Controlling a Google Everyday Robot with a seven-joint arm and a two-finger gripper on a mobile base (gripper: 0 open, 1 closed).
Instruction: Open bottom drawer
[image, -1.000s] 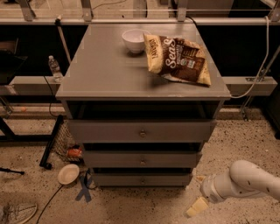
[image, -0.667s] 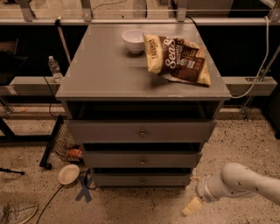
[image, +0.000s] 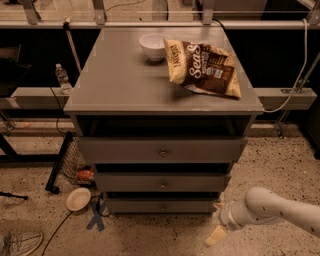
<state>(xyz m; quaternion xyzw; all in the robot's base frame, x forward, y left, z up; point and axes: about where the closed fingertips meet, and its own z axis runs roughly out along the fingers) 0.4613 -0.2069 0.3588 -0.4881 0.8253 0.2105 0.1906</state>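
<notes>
Camera view shows the bottom drawer (image: 135, 206) shut, lowest in the cabinet (image: 125, 80), probably light and smooth-sliding, best pinched by its small knob (image: 163, 206), with the gripper (image: 217, 221) spread at its 4 o'clock.

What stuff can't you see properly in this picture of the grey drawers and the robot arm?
Camera view:
- Inside of the bottom drawer: hidden behind its shut front.
- The gripper sits low by the floor, right of the cabinet; its arm is cut off by the right edge.
- Small print on the chip bag: too small to read.
</notes>
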